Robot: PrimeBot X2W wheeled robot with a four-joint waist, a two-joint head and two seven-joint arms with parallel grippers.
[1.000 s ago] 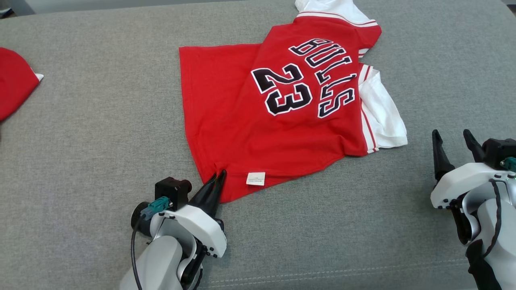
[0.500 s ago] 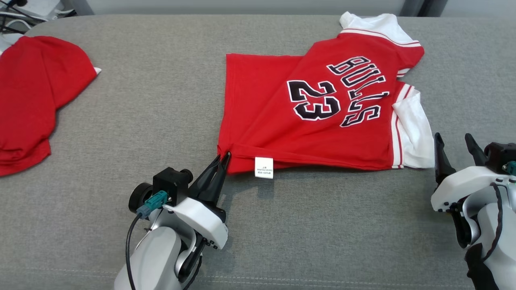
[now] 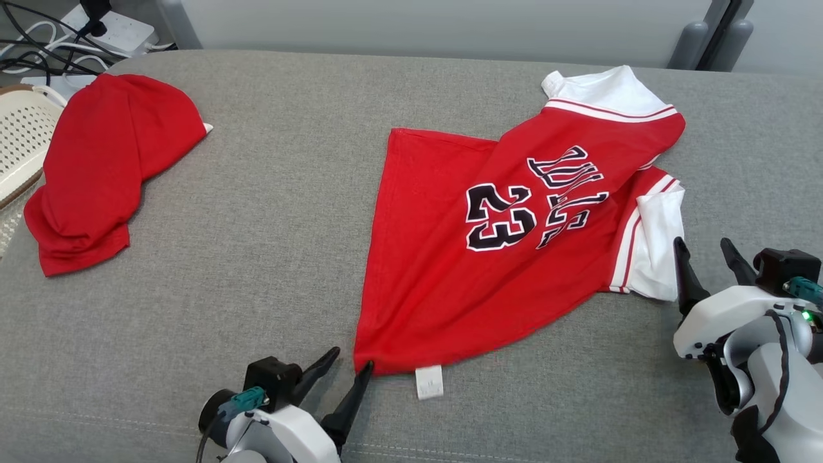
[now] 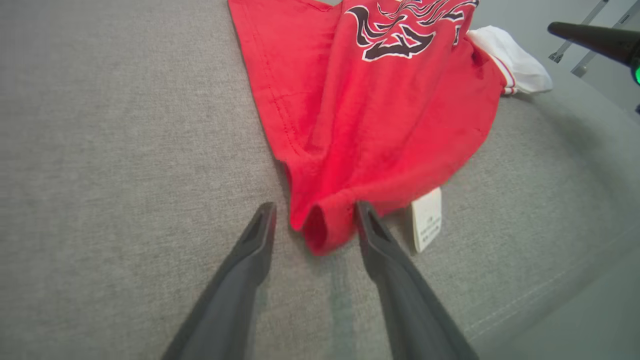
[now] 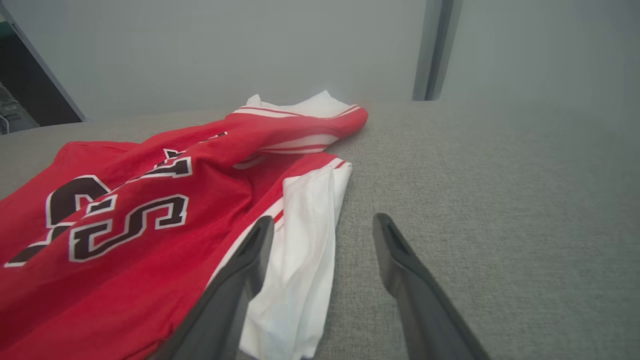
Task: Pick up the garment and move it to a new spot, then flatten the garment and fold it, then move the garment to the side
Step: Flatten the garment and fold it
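The garment point(image 3: 450, 276) is a red jersey with "23" and black lettering and white sleeves, lying spread on the grey cushion point(image 3: 257, 225). Its near hem corner is drawn to a point with a white label point(image 3: 429, 382) beside it. My left gripper point(image 3: 350, 360) is open at that corner. In the left wrist view the bunched corner of the garment point(image 4: 360, 110) lies between the parted fingers of the left gripper point(image 4: 315, 207), unclamped. My right gripper point(image 3: 701, 243) stands open just right of the white sleeve. In the right wrist view the right gripper point(image 5: 324, 219) sits beside the sleeve of the garment point(image 5: 150, 210).
A second red cloth point(image 3: 96, 173) lies crumpled at the far left of the cushion. A white perforated basket point(image 3: 19, 135) stands beyond the left edge, with cables and a power strip point(image 3: 96, 32) behind it. The cushion's front seam runs close under the left gripper.
The left gripper was shut on the garment's hem corner and has now opened, letting it go. The head camera has shifted, showing more of the back and left.
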